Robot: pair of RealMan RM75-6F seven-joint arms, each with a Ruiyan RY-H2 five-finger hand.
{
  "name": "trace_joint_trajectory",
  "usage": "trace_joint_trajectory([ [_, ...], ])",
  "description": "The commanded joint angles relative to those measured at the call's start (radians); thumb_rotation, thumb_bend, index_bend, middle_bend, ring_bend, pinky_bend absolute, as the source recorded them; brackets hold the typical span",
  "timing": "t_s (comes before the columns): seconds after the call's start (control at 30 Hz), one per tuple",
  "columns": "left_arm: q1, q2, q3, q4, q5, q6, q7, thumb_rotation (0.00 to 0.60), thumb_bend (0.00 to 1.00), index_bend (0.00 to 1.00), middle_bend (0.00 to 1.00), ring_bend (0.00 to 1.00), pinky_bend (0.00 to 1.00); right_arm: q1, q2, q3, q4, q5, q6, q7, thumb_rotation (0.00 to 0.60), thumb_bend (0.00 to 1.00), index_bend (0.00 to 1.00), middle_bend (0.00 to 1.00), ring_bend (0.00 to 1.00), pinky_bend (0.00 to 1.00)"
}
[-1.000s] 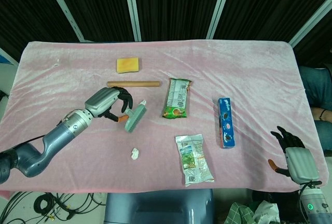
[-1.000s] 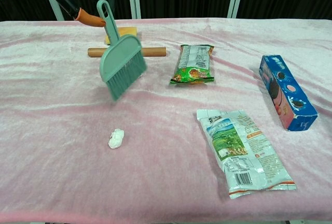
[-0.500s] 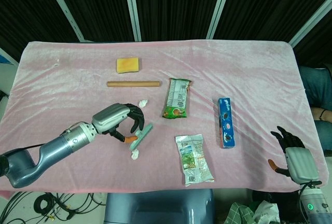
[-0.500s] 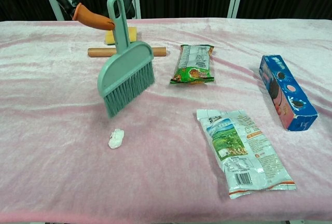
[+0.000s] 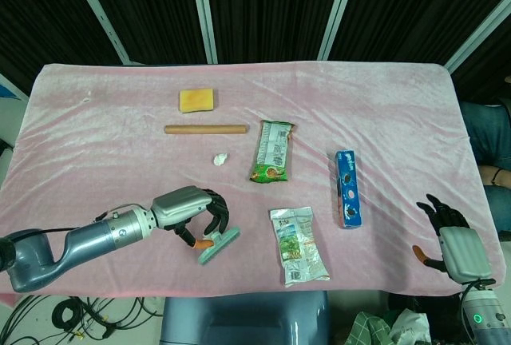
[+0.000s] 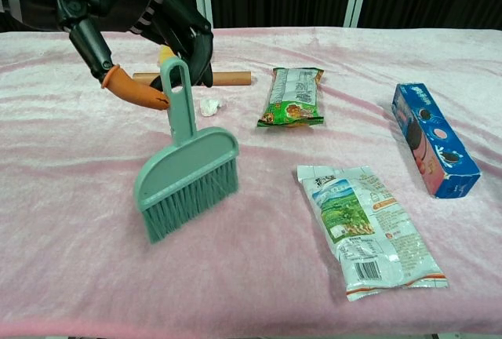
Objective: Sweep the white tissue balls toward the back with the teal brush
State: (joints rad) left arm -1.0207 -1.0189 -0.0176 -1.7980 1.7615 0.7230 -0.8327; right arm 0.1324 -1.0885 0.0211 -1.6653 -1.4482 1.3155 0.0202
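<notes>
While our left hand (image 5: 196,213) grips the brush (image 5: 218,245) by its handle near the front edge of the worktop (image 5: 96,161), head view shows only one tissue ball (image 5: 219,158), lying further back, just left of the green snack pack (image 5: 271,152) and in front of the wooden rod (image 5: 205,129). We can't find a second ball in this view; one may be hidden under hand or brush, can't tell. So the ball lies back and slightly right of the hand, well apart from the bristles. Brush long axis runs roughly left-front to right-back, w/ the head at the near edge. Our right hand (image 5: 452,241) is over the worktop's right-front corner, fingers spread, holding nothing, much further from the ball than the left. Yellow sponge (image 5: 196,100) sits behind the rod; blue box (image 5: 346,189) and white pack (image 5: 299,245) are on the right side.

Chest view: left hand (image 6: 141,25) has fingers wrapped round the brush (image 6: 188,178) handle, orange thumb tip pressed to it; bristles point down and toward the camera, close to the cloth, but contact can't be judged. Ball (image 6: 209,107) shows just right of the hand, behind the brush head, right in front of the rod (image 6: 231,78). Judgement: bristles are on the near side of the ball, which suits a push toward the back; the stroke should run back and a bit right.
</notes>
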Motion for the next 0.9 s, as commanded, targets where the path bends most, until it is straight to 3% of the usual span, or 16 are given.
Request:
trace_joint_trajectory([
  [0.03, -0.009, -0.025, 0.017, 0.017, -0.006, -0.021, 0.003, 0.600, 0.35, 0.65, 0.66, 0.26, 0.25, 0.000, 0.000, 0.000, 0.000, 0.000, 0.000, 0.000, 0.600, 0.20, 0.17, 0.05, 0.11, 0.16],
  [0.23, -0.022, -0.075, 0.053, 0.056, -0.017, -0.043, -0.046, 0.600, 0.35, 0.65, 0.66, 0.26, 0.25, 0.000, 0.001, 0.001, 0.000, 0.000, 0.000, 0.001, 0.600, 0.20, 0.17, 0.05, 0.11, 0.16],
  [0.5, -0.069, -0.087, 0.121, 0.069, 0.050, -0.041, -0.163, 0.600, 0.35, 0.65, 0.66, 0.26, 0.25, 0.001, 0.001, 0.001, -0.002, 0.003, -0.002, 0.000, 0.600, 0.20, 0.18, 0.05, 0.11, 0.16],
  [0.9, -0.089, -0.074, 0.166, 0.124, 0.017, -0.052, -0.156, 0.600, 0.35, 0.66, 0.66, 0.26, 0.25, 0.001, 0.001, 0.004, -0.002, 0.008, -0.002, 0.000, 0.600, 0.20, 0.17, 0.05, 0.11, 0.16],
])
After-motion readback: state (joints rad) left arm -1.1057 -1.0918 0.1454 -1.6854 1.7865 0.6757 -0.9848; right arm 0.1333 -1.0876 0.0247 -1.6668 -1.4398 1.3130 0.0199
